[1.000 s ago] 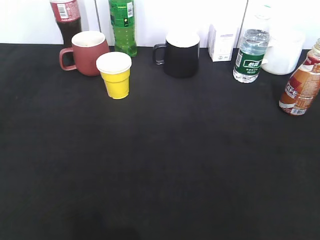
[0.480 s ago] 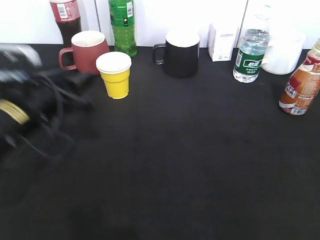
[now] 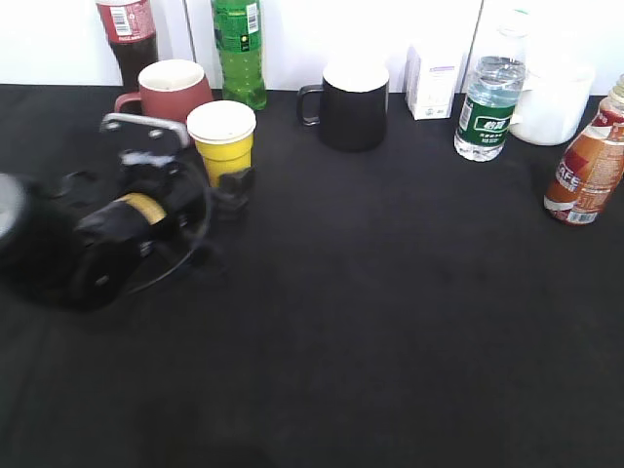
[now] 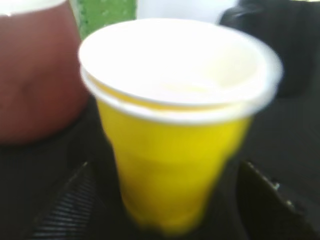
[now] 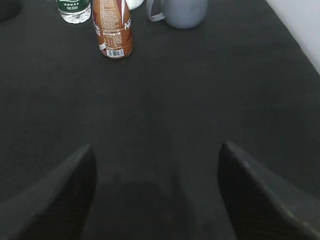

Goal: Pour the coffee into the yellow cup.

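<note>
Coffee point(image 3: 589, 161), dark brown in its capped clear bottle, stands at the table's point(image 3: 390, 322) three o'clock edge; the right wrist view shows it at eleven o'clock, upright, beside a grey mug point(image 5: 179, 11). The yellow cup point(image 3: 224, 144) sits at ten o'clock, its white interior showing no liquid, just beside the maroon mug point(image 3: 168, 97). The left gripper point(image 3: 222, 185) is spread wide, one finger either side of the cup's base. The right gripper point(image 5: 155, 192) hangs open over bare cloth.
</note>
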Controlling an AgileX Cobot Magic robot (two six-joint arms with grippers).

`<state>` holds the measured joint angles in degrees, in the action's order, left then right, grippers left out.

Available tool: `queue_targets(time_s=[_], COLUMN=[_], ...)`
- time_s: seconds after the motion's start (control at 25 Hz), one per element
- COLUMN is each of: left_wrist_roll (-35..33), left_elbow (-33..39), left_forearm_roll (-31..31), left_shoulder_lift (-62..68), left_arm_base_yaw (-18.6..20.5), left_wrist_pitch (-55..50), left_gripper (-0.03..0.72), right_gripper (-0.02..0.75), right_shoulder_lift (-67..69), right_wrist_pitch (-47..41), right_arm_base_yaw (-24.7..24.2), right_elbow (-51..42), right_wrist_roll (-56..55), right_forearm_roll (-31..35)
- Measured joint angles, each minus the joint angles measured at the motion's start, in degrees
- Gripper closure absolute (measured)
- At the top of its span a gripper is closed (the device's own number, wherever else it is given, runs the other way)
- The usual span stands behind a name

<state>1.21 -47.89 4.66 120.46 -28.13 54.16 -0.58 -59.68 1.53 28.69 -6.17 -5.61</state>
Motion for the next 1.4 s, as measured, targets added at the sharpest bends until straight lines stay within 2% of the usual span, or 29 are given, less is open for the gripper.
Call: queue_targets(time_s=[0.08, 0.16, 0.32, 0.48, 0.56, 0.72, 0.76, 0.84, 0.88, 0.96, 1.04, 1.4], left_wrist_roll=[0.0, 0.0, 0.0, 0.11, 2.48, 24.65, 28.07, 30.12, 30.32, 30.37, 30.37, 30.55], left_elbow=[-5.5, -7.98, -8.1, -8.1, -8.1, -8.1, -8.1, -8.1, -8.1, -8.1, -8.1, -8.1], left_forearm_roll=[-0.18, -0.18, 0.22, -0.79, -9.34, -38.55, -45.99, -56.32, -59.63, -61.14, -59.09, -57.95], left_shoulder_lift=[3.79, 5.6, 5.61, 3.98, 0.09, -3.44, -3.44, -3.44, -3.44, -3.44, -3.44, -3.64], left_arm_base_yaw=[0.14, 0.14, 0.53, 0.58, 0.46, 0.46, 0.46, 0.38, 0.04, -1.62, -2.76, -2.81], left_wrist_pitch=[-1.72, -1.4, -1.52, -4.72, -6.83, -3.78, -1.16, 4.45, 6.11, 6.51, 6.45, 4.04], left_gripper=[0.022, 0.048, 0.198, 0.225, 0.226, 0.227, 0.228, 0.23, 0.23, 0.23, 0.23, 0.231], right_gripper=[0.149, 0.149, 0.149, 0.149, 0.149, 0.149, 0.149, 0.149, 0.149, 0.149, 0.149, 0.149], right_shoulder_lift=[0.0, 0.0, 0.0, 0.0, 0.0, 0.0, 0.0, 0.0, 0.0, 0.0, 0.0, 0.08], right_wrist_pitch=[0.0, 0.0, 0.0, 0.0, 0.0, 0.0, 0.0, 0.0, 0.0, 0.0, 0.02, 0.02], right_arm_base_yaw=[0.0, 0.0, 0.0, 0.0, 0.0, 0.0, 0.0, 0.0, 0.0, 0.0, 0.0, 0.0], right_elbow=[0.0, 0.0, 0.0, 0.0, 0.0, 0.0, 0.0, 0.0, 0.0, 0.0, 0.0, 0.0], right_wrist_roll=[0.0, 0.0, 0.0, 0.0, 0.0, 0.0, 0.0, 0.0, 0.0, 0.0, 0.0, 0.0], right_forearm_roll=[0.0, 0.0, 0.0, 0.0, 0.0, 0.0, 0.0, 0.0, 0.0, 0.0, 0.0, -0.21])
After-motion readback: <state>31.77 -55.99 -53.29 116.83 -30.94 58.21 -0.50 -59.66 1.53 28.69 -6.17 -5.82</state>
